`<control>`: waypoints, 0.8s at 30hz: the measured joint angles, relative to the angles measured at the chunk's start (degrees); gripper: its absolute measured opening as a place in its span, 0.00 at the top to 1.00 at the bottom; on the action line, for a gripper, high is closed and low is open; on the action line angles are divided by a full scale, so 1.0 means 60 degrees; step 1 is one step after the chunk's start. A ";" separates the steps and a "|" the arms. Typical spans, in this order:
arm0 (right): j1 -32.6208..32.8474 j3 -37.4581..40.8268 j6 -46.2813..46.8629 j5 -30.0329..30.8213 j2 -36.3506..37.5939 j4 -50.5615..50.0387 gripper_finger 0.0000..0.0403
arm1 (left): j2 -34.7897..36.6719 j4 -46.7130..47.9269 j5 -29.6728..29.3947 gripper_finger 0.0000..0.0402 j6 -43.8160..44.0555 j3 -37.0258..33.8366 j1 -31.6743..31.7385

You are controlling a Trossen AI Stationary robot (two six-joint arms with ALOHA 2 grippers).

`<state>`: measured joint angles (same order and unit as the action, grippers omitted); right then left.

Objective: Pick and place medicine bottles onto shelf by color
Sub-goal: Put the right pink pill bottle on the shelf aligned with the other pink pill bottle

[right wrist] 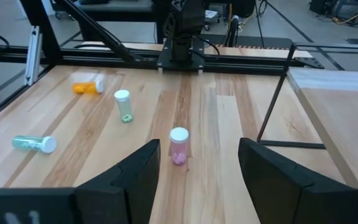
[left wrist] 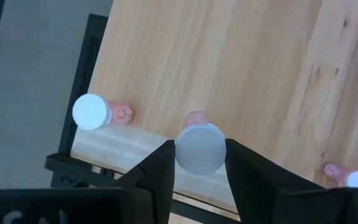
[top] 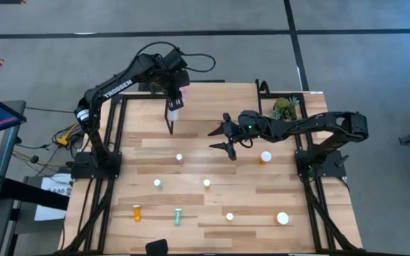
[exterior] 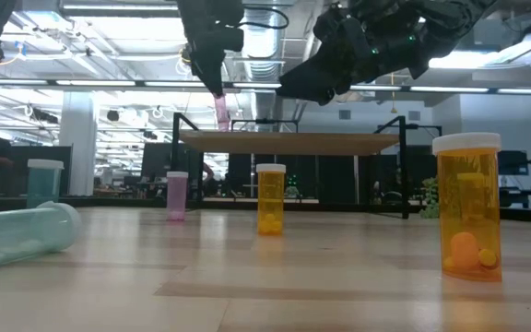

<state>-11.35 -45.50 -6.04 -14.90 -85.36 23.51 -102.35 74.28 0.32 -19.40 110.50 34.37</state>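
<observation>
Left arm reaches far across, wrist bent down, left gripper [top: 174, 107] pointing down, fingers clamped on pink bottle [top: 178, 102]. Right arm stretched toward centre, right gripper [top: 223, 137] spread wide, holding nothing.

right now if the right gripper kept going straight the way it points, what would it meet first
Probably the upright pink bottle, which stands centred between the open fingers of the right gripper in its wrist view. Nothing shows between them, though depth is unclear, and a downward tilt could bring it to the tabletop first.
</observation>
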 joint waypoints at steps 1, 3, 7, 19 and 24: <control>0.0000 0.0000 0.0000 0.0000 0.0000 0.0000 0.41 | 0.0000 0.0004 -0.0004 0.70 0.0000 0.0000 0.0000; 0.0000 0.0000 0.0000 0.0000 0.0000 0.0000 0.41 | 0.0000 0.0000 -0.0004 0.70 0.0000 0.0000 -0.0001; 0.0000 0.0000 0.0000 0.0000 0.0000 0.0002 0.41 | 0.0000 -0.0011 0.0000 0.70 0.0004 -0.0004 -0.0004; 0.0011 0.0000 0.0004 -0.0007 0.0000 -0.0009 0.41 | -0.0407 -0.0042 0.0043 0.70 0.0108 -0.0018 0.0022; 0.0011 0.0000 0.0003 -0.0009 0.0000 -0.0146 0.41 | -0.0691 0.0190 -0.0276 0.70 0.0055 -0.0025 0.0015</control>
<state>-11.29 -45.50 -6.02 -14.95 -85.36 22.63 -106.49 75.42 -1.34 -19.07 110.34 34.46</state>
